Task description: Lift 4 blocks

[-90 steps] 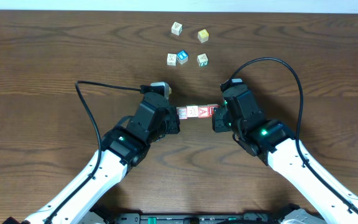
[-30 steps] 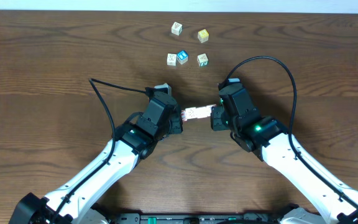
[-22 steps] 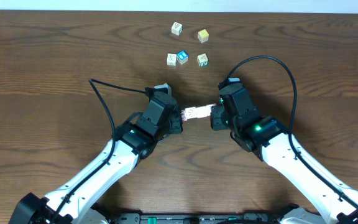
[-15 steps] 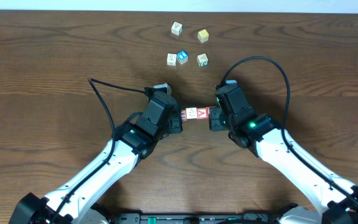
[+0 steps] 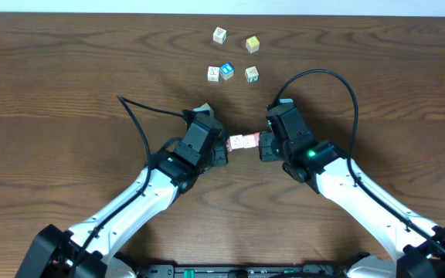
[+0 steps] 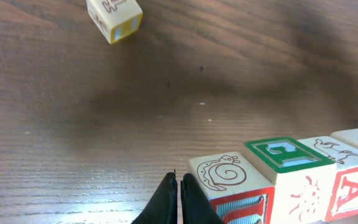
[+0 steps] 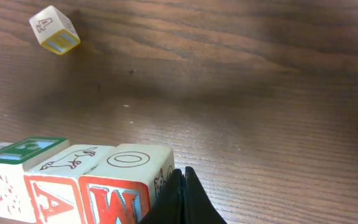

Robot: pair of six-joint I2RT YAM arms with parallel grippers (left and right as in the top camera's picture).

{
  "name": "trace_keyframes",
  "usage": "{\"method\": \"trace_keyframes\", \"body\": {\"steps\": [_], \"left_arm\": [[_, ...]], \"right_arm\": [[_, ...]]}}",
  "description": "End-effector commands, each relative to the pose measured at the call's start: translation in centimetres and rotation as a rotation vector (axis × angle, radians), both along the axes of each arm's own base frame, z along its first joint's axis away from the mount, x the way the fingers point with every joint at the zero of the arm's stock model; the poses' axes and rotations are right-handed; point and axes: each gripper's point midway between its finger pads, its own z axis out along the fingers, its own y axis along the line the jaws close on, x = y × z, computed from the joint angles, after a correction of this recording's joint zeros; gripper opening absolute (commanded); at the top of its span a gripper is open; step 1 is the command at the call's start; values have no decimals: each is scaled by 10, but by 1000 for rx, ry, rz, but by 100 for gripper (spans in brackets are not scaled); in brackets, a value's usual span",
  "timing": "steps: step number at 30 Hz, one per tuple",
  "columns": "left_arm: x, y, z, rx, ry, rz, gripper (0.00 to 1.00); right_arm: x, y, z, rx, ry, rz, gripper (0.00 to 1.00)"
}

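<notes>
Four wooden blocks (image 5: 245, 142) form one tight row squeezed end to end between my two grippers. My left gripper (image 5: 225, 148) is shut, its tips (image 6: 179, 186) pressed against the snail-topped, red-faced end block (image 6: 229, 177). My right gripper (image 5: 263, 147) is shut too, its tips (image 7: 182, 180) against the O-topped block with the red W (image 7: 129, 180). Between the ends sit a cream block with a green-letter top (image 6: 284, 155) and a red A block (image 7: 61, 180). The row seems raised off the wood, with a soft shadow below it.
Several loose cubes lie at the far middle of the table: a pale one (image 5: 219, 35), a yellow one (image 5: 252, 44), a blue-faced one (image 5: 226, 71) beside a cream one (image 5: 213, 73), and one more (image 5: 251, 74). Both arm cables arc over the table.
Both arms have shifted slightly, the right gripper drawing a little left. The row has stayed clamped between the two shut grippers and its red faces now look paler.
</notes>
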Motion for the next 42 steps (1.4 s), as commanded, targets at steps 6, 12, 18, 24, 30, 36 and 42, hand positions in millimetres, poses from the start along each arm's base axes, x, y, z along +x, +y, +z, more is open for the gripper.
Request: {"method": "trace_keyframes", "body": {"steps": [6,12,18,24,30,36,42], "left_arm": [[-18,-64,38,-215,7,-200,7],[-18,-64,37,-213,9,-199,7],[-20,-68,30,-205,26,-207,7],[-20,-72,27,-211,25,-211,7],[-19,-73,22,-207,36,-207,7],[-19,-73,21,-205,38,-207,7],[-19,-73,21,-205,38,-206,7]], "right_arm": [[-28,72,10,225,102,220,1],[-29,79,8,227,98,236,1],[-29,80,8,228,97,240,1],[-29,80,6,226,101,239,1],[-29,80,4,223,106,238,1],[-28,81,-3,216,118,237,1],[-26,87,-9,237,130,235,1]]}}
